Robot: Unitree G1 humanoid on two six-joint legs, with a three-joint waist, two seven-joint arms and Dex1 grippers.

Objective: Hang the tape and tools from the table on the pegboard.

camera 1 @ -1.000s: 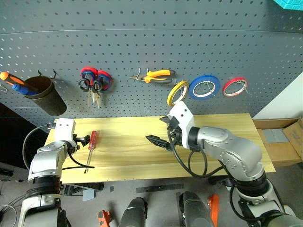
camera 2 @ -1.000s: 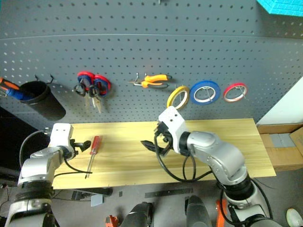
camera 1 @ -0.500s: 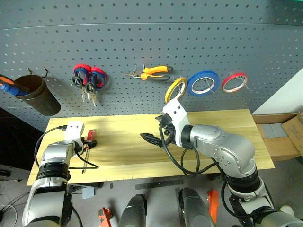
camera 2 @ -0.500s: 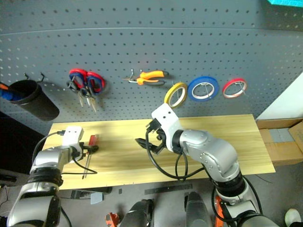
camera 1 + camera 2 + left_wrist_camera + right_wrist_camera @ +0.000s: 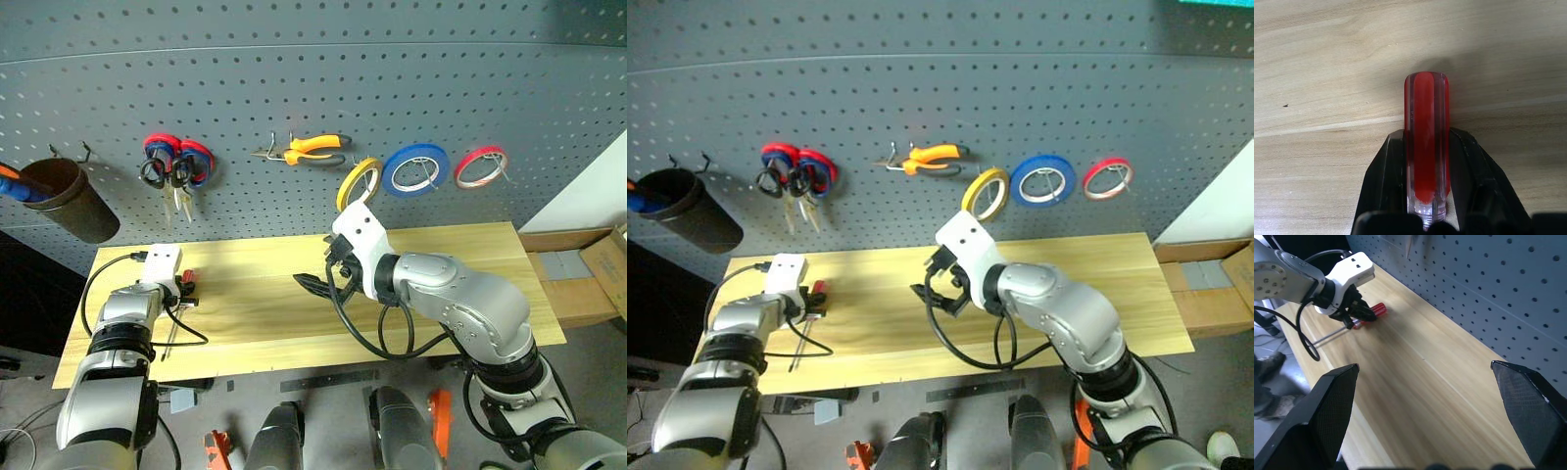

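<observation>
1. We face a long table [image 5: 460, 284] of light yellowish wood, set against a dark grey pegboard [image 5: 313, 98] dotted with small holes and fitted with hooks.
2. Most of the job looks done. On the pegboard hang, from our left to our right, small black-handled scissors [image 5: 157, 174] beside scissors with red-and-blue handles [image 5: 191, 157], then long-nose pliers [image 5: 306, 149] with orange-and-black handles, then the yellow-tan ring of tape [image 5: 358, 183], a larger blue ring [image 5: 416, 170] and a thin red ring [image 5: 481, 166].
3. A dark cup [image 5: 67, 199] hangs at the far left of the board, with an orange-and-blue-handled screwdriver [image 5: 12, 182] standing in it.
4. One tool is left: the slim red-handled screwdriver [image 5: 1426, 147]. It lies flat on the table's left end, its metal shaft pointing towards the front edge.
5. Our left gripper [image 5: 1425, 164] is closed around the screwdriver's red handle, one black finger pressed against each side. The tool is gripped but rests on the wood, not yet lifted.
6. Our right gripper [image 5: 1425, 401] hangs above the middle of the table with its two fingers spread wide and nothing between them.
7. We judge that what remains is to lift the screwdriver and place it on the pegboard.
8. We can read no brand, label or writing on any item.
</observation>
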